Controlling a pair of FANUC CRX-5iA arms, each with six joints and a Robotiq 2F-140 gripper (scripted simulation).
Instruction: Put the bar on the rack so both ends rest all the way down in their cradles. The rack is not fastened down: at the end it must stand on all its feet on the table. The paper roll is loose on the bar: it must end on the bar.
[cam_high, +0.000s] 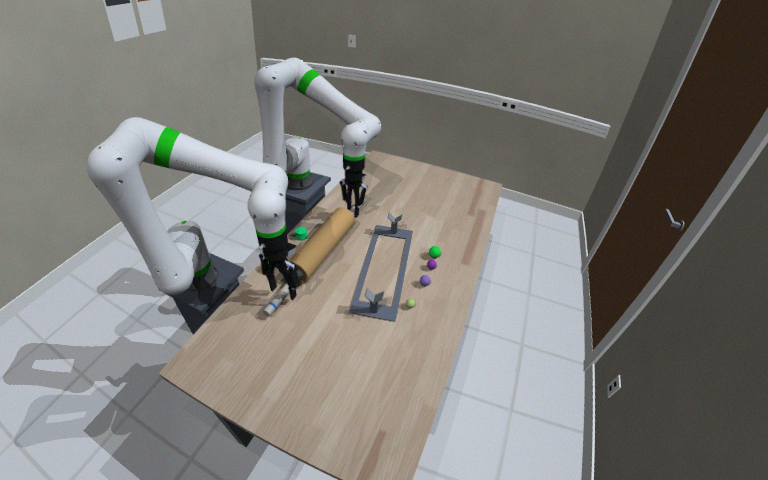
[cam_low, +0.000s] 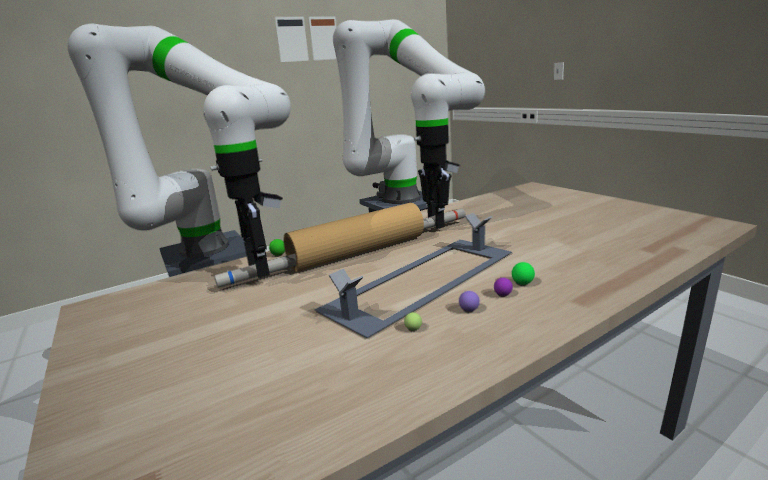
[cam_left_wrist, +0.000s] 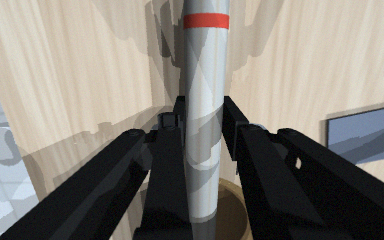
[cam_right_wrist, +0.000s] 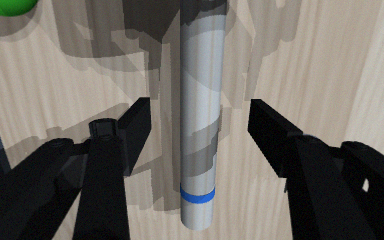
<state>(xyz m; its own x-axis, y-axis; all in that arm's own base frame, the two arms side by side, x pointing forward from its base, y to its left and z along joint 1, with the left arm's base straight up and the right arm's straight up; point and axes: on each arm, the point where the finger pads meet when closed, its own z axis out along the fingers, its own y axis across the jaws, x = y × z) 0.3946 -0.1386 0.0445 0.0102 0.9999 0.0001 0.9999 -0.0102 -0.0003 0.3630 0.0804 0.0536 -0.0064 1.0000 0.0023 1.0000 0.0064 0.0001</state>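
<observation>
The grey bar (cam_high: 267, 310) (cam_low: 222, 280) (cam_left_wrist: 205, 60) (cam_right_wrist: 201, 75) lies low along the table, through the brown paper roll (cam_high: 325, 243) (cam_low: 356, 232). My left gripper (cam_high: 355, 212) (cam_low: 436, 221) (cam_left_wrist: 202, 109) is shut on the bar between the roll and the red band. My right gripper (cam_high: 283, 292) (cam_low: 258, 273) (cam_right_wrist: 200, 114) is open, its fingers on either side of the bar between the roll and the blue band, with gaps on both sides. The dark rack (cam_high: 387, 313) (cam_low: 368, 328) (cam_left_wrist: 357, 135) stands flat beside the roll, both V-shaped cradles empty.
Beyond the rack lie a green ball (cam_high: 434, 251) (cam_low: 522, 273), a purple ball (cam_high: 431, 264) (cam_low: 502, 286), a violet ball (cam_high: 424, 280) (cam_low: 468, 301) and a lime ball (cam_high: 410, 303) (cam_low: 412, 321). Behind the roll are a green cylinder (cam_high: 300, 233) and another green ball (cam_low: 276, 246) (cam_right_wrist: 15, 5).
</observation>
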